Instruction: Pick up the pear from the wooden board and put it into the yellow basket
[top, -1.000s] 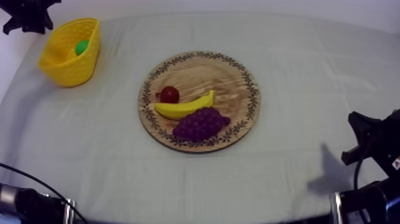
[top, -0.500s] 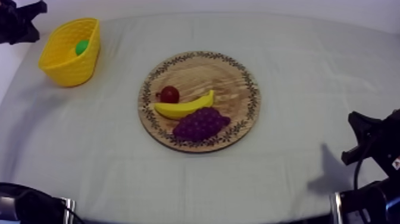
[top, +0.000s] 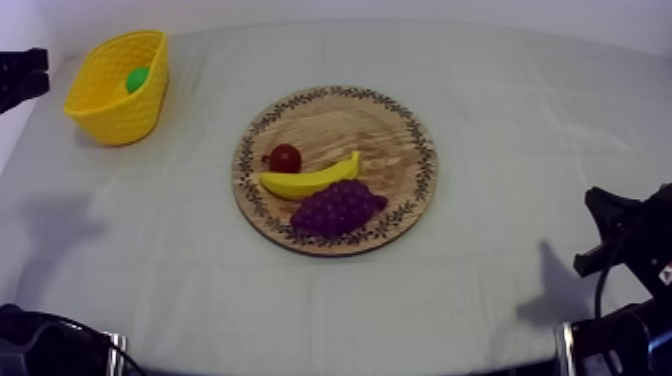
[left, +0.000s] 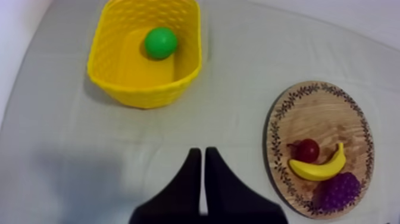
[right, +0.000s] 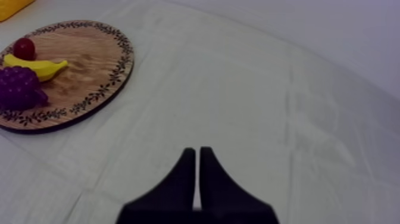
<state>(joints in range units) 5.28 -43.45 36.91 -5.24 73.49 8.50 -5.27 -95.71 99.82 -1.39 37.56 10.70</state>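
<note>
While its two fingers lie pressed together into a narrow wedge, gripping nothing, the left gripper (left: 199, 150) hangs over bare cloth (left: 238, 101) beside the yellow basket (left: 143, 98), away from the wooden board (left: 321, 116). The pear (left: 161, 43) lies inside the basket, at its far end. Banana (left: 318, 170), small red fruit (left: 308, 150) and grapes (left: 339, 189) crowd one side of the board. The right gripper (right: 197, 150), likewise clenched empty, sits over open cloth, well apart from the board's rim.
</note>
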